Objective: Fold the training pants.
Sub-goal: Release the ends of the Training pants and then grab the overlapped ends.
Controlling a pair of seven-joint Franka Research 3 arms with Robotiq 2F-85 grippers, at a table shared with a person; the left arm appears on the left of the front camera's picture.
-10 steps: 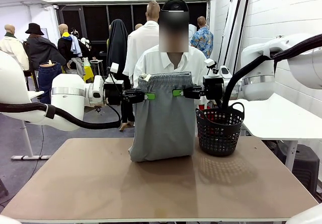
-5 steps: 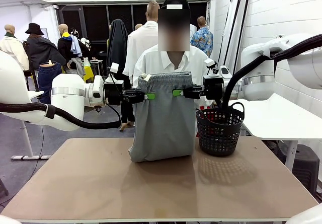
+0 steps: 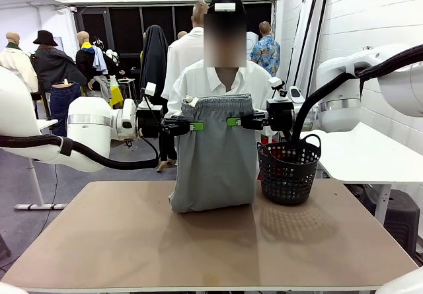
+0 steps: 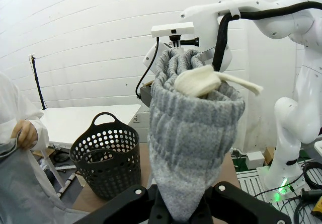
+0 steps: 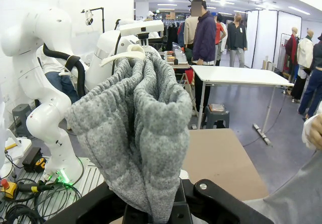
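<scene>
The pants [image 3: 213, 155] are hanging upright over the middle of the worktop [image 3: 132, 241], toward its far edge. Their waistband is being held up and their lower end is hanging smooth at about the surface. A black basket [image 3: 288, 168] is standing just beside them, toward the worktop's right edge, and a person [image 3: 218, 82] is standing close behind, at the far edge.

The front view is showing the whole drape and both arms reaching in level from the sides. It is hiding the person's hands behind the cloth. The left wrist view is looking along the gathered waistband, with a white drawstring [image 4: 206, 80] lying across its top. It is also catching one hand [image 4: 24, 133] at the picture's left edge, holding grey cloth. The right wrist view is showing the same ridge of waistband from the other end, with another hand at its right edge above more grey cloth.

The left tool [image 3: 196, 126] is clamping fully down on the waistband's left end, its green pads pinching the fabric. The right tool [image 3: 231, 121] is doing the same at the right end, with no gap showing between its fingers beyond the cloth.

Since the earlier frames, the pants, both tools and the basket are keeping their places.
</scene>
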